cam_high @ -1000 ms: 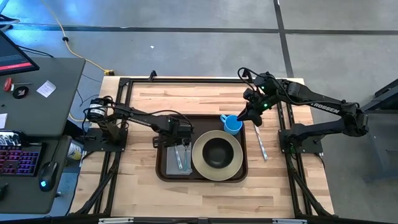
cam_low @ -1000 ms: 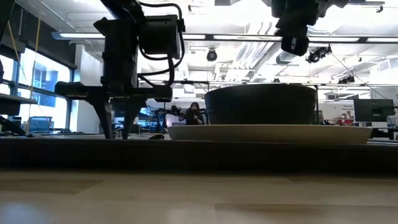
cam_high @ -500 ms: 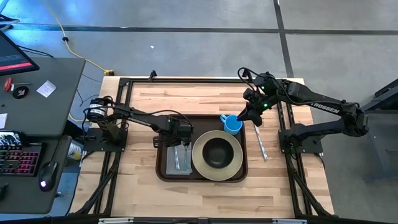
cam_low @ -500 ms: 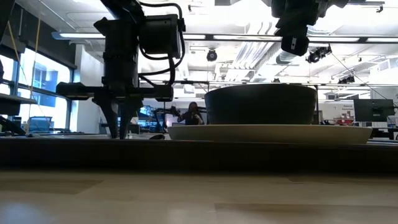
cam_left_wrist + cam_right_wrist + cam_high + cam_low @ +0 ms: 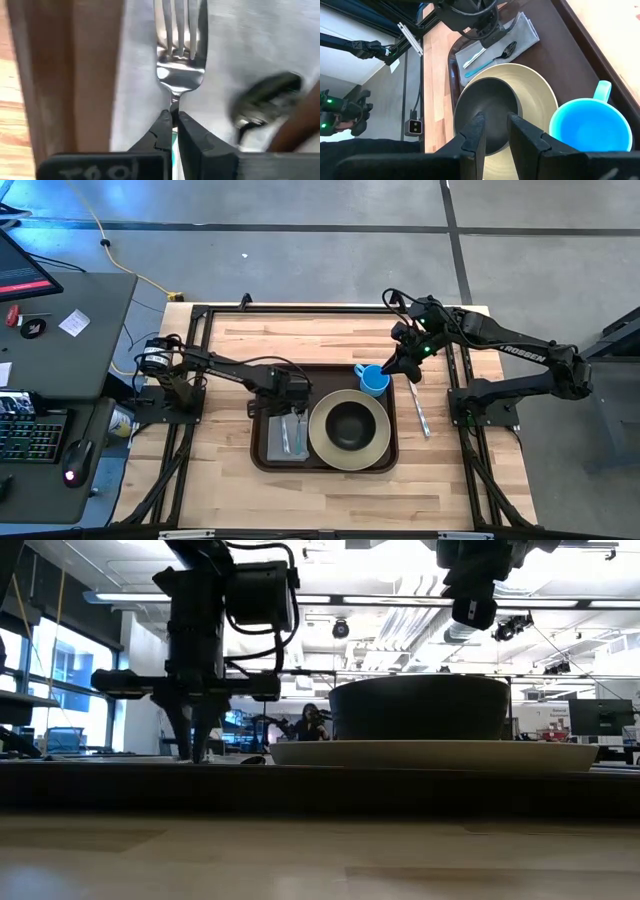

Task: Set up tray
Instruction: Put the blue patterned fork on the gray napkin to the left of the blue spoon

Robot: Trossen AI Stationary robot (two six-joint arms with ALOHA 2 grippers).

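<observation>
The dark brown tray (image 5: 325,377) lies mid-table. It carries a grey napkin (image 5: 280,445), a beige plate (image 5: 318,442) with a dark bowl (image 5: 348,425), and a blue cup (image 5: 374,381). A fork (image 5: 180,60) and a spoon (image 5: 265,100) lie flat on the napkin (image 5: 135,75). My left gripper (image 5: 293,402) stands over the napkin, pointing down, shut on the fork. My right gripper (image 5: 405,370) hovers open just right of the cup (image 5: 590,130), touching nothing. My left gripper (image 5: 173,117) pinches the fork's neck (image 5: 173,102), just behind the tines, between its two fingertips. It comes from above, pointing down. The fork lies flat on the napkin, its tines pointing away from the fingers.
A knife (image 5: 420,412) lies on the bare wood right of the tray. The black frame rails run along the table's left, right and far sides. Open wood shows on the near and far sides of the tray. A person sits far off in the room behind (image 5: 312,720).
My left gripper has shut, its fingers drawing together over the napkin until they meet on the fork. The fork has stayed on the napkin.
</observation>
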